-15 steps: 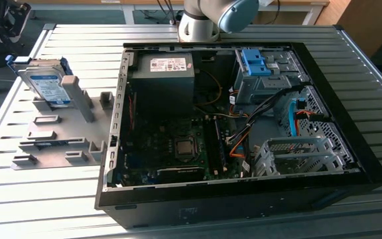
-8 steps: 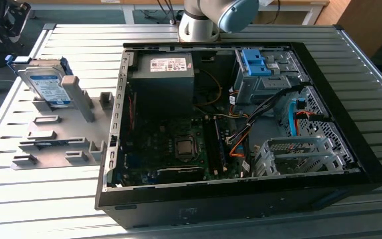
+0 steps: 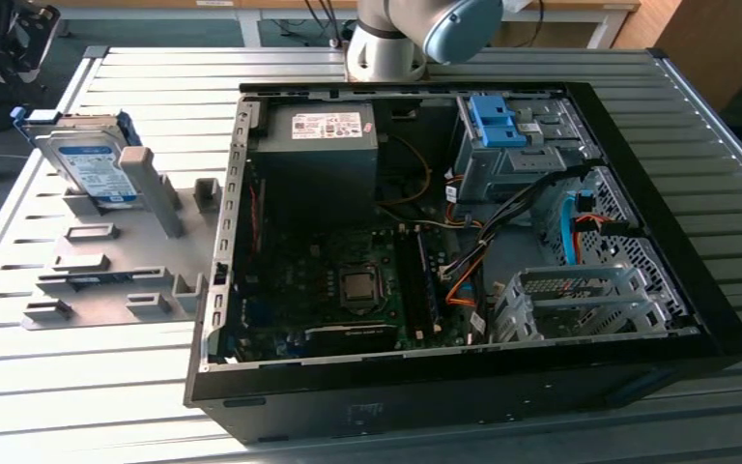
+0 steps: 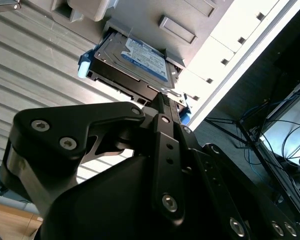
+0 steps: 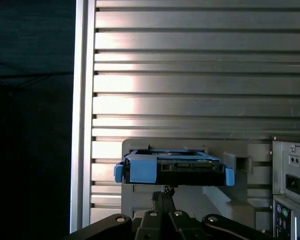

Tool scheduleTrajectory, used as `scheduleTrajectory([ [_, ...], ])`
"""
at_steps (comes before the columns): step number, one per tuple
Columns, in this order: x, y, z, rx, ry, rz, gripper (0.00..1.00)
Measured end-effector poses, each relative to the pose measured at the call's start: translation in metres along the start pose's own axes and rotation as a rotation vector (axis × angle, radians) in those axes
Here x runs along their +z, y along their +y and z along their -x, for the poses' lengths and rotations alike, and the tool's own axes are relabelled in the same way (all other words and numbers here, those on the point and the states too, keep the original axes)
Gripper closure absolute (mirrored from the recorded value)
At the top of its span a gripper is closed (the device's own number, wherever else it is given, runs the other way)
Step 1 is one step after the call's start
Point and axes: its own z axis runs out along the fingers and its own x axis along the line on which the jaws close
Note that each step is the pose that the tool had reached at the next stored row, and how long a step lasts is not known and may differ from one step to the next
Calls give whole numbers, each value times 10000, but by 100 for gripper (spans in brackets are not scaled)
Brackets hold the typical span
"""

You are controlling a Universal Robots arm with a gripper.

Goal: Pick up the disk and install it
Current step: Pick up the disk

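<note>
Disk [image 3: 93,166] tilted on stand [image 3: 103,290], exterior view

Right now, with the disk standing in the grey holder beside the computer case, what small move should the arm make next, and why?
Probably ease the gripper closer to the disk. In the first wrist view the gripper points at the disk's near edge but looks apart from it, and in the exterior view the disk stands in the grey holder, outside the computer case.
</note>
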Motion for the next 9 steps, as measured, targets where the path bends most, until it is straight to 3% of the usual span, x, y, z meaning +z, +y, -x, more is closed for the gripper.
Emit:
scheduleTrajectory([
  [9,2,0,0,-1266,59,-30,89],
])
